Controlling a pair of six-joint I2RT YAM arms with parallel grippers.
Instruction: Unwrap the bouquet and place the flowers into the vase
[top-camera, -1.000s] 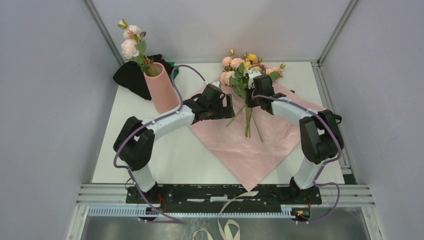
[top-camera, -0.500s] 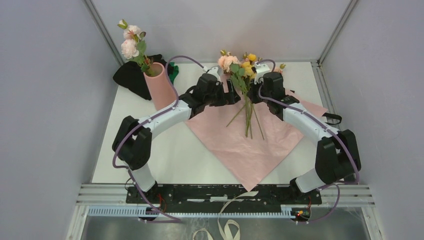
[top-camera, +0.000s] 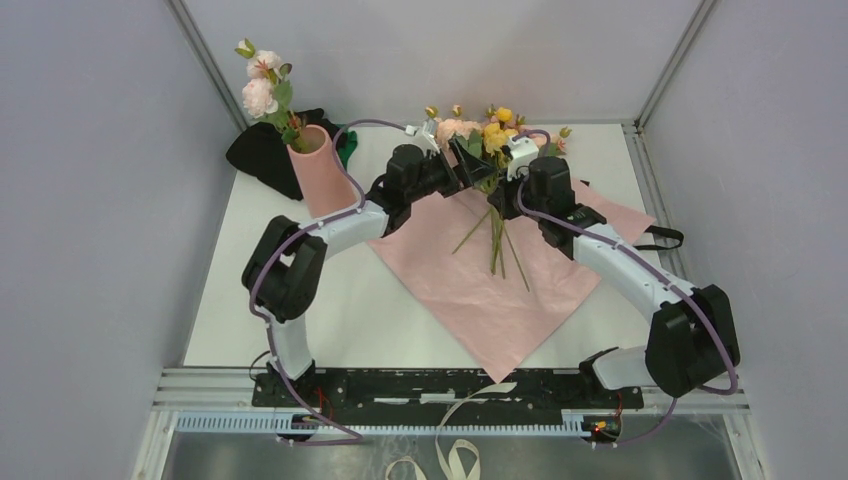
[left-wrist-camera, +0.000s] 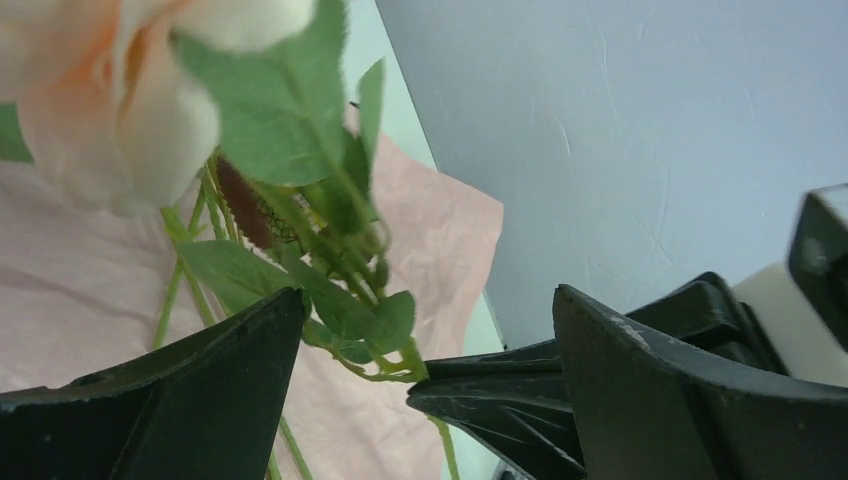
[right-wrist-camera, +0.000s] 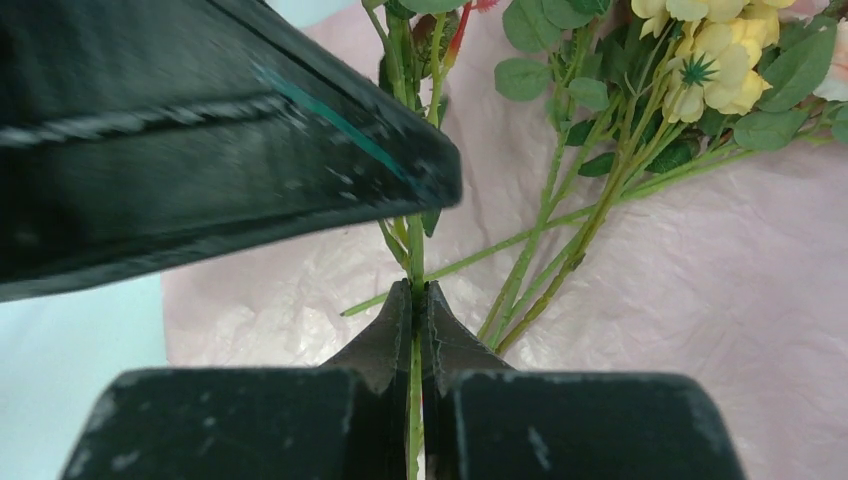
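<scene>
Peach and yellow flowers (top-camera: 492, 133), green-stemmed — plain pink paper (top-camera: 490, 295), salmon-pink vase (top-camera: 320, 178), black cloth (top-camera: 260, 155).

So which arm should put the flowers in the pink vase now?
Probably left. The vase stands on its side, and the left gripper is open beside the flowers. The right gripper, shut on a stem, would need to reach across.

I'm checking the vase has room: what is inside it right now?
A pale pink sprig with green leaves stands in the vase, leaning left. Its stem below the rim is hidden by the vase wall, so whether anything else sits inside cannot be seen.
</scene>
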